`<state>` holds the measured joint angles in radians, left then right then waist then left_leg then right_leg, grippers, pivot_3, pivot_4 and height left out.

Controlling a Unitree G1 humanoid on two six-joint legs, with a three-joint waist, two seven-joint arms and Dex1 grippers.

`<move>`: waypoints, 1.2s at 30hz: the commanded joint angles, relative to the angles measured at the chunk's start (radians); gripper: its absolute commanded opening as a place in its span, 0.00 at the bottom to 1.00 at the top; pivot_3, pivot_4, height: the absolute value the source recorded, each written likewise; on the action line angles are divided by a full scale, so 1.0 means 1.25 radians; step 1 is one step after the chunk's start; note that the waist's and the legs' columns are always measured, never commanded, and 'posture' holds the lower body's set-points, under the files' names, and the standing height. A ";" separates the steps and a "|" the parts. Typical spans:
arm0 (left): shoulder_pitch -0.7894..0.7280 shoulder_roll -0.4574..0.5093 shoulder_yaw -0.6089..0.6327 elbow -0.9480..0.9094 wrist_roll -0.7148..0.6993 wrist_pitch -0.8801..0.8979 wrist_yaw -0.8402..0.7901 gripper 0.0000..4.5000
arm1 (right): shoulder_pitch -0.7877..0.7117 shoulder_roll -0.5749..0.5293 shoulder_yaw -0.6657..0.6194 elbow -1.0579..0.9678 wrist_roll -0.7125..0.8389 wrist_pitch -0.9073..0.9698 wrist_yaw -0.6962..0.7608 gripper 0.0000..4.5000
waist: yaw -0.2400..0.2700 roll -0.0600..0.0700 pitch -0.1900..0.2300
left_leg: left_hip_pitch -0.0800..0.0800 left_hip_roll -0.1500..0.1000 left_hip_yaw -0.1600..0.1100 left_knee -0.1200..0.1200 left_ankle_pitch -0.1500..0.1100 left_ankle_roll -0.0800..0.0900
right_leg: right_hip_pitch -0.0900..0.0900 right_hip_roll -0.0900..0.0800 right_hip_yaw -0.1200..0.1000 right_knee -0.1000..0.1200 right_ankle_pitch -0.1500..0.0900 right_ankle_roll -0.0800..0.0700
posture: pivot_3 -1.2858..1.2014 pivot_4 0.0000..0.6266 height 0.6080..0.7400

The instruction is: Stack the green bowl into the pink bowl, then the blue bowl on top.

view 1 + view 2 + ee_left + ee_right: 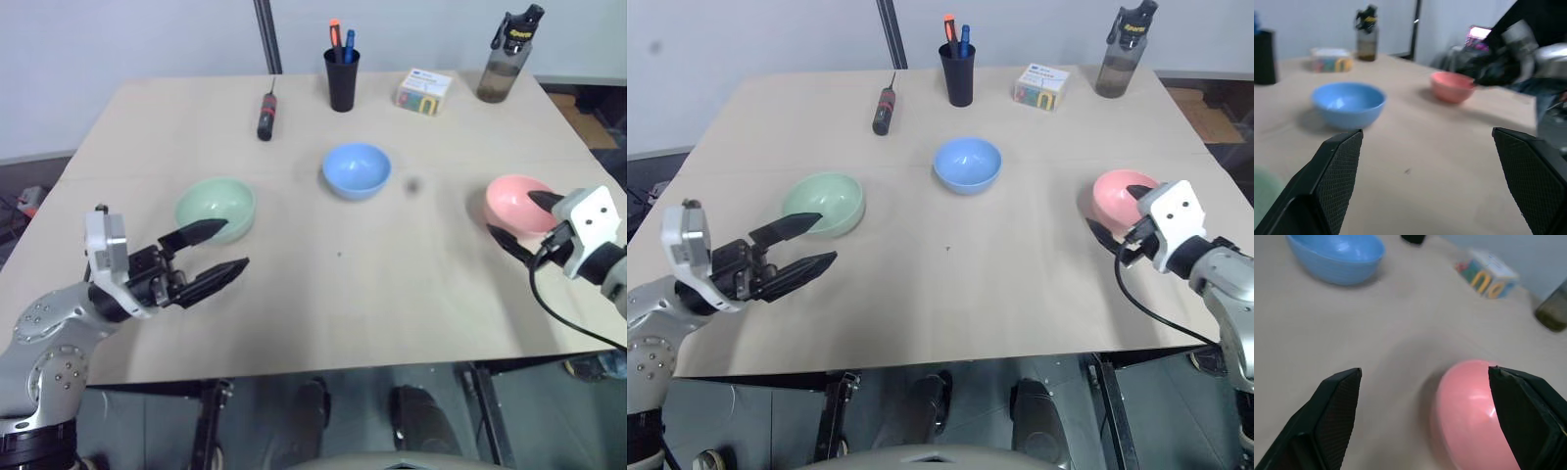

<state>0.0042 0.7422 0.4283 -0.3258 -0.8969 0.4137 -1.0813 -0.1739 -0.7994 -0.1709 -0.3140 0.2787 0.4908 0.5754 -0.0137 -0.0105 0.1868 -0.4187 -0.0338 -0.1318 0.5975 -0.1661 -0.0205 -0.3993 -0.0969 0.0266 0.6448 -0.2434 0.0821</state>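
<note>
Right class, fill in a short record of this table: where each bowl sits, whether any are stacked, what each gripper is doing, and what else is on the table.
green bowl: on the table's left side, alone
blue bowl: centre, alone
pink bowl: right side, alone
stacked: none yet
left gripper: open, by the green bowl, holding nothing
right gripper: open, at the pink bowl, one finger over the rim
far edge: screwdriver, pen cup, small box, bottle

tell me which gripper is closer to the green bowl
Left. The left gripper, open, sits right beside the green bowl, one finger at its rim. The right gripper, also open, is across the table at the pink bowl.
</note>
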 commanded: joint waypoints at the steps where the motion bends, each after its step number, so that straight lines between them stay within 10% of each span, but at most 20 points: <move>1: -0.014 -0.001 -0.012 -0.059 -0.021 0.010 0.011 1.00 | -0.078 -0.001 0.069 0.091 -0.069 0.044 -0.020 0.97 | 0.000 0.000 0.000 | 0.000 0.000 0.000 0.000 0.000 0.000 | 0.000 0.000 0.000 0.000 0.000 0.000 | 0.52 0.24 1.00; 7: 0.003 -0.006 -0.009 -0.096 -0.032 0.020 0.023 1.00 | -0.165 0.017 0.124 0.240 -0.136 0.037 -0.034 0.80 | -0.002 0.000 0.000 | 0.000 0.000 0.000 0.000 0.000 0.000 | 0.000 0.000 0.000 0.000 0.000 0.000 | 0.52 0.24 1.00; 15: 0.028 -0.014 0.000 -0.116 -0.037 0.015 0.041 1.00 | -0.198 0.032 0.138 0.286 -0.161 -0.013 -0.004 0.02 | -0.002 0.000 0.000 | 0.000 0.000 0.000 0.000 0.000 0.000 | 0.000 0.001 0.000 0.000 0.000 0.000 | 0.52 0.24 1.00; 31: -0.007 -0.067 -0.032 -0.109 0.081 0.016 0.249 1.00 | -0.197 0.227 0.368 -0.007 -0.045 0.053 0.151 0.02 | -0.007 0.000 0.000 | 0.001 0.002 -0.002 0.001 0.000 0.000 | 0.001 0.005 0.000 0.001 0.001 0.000 | 0.52 0.24 1.00; 36: -0.004 -0.060 -0.037 -0.128 0.161 0.026 0.340 1.00 | -0.263 0.261 0.425 0.091 -0.125 0.021 0.134 0.39 | -0.008 0.000 0.000 | 0.002 0.002 -0.002 0.001 0.000 0.000 | 0.001 0.006 0.000 0.001 0.002 -0.002 | 0.52 0.24 1.00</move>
<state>-0.0008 0.6569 0.3793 -0.4464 -0.7343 0.4492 -0.6981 -0.4799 -0.4738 0.3624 -0.2075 0.1470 0.5397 0.7522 -0.0243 -0.0108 0.1869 -0.4164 -0.0311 -0.1339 0.5983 -0.1659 -0.0209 -0.3982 -0.0896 0.0267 0.6457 -0.2408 0.0800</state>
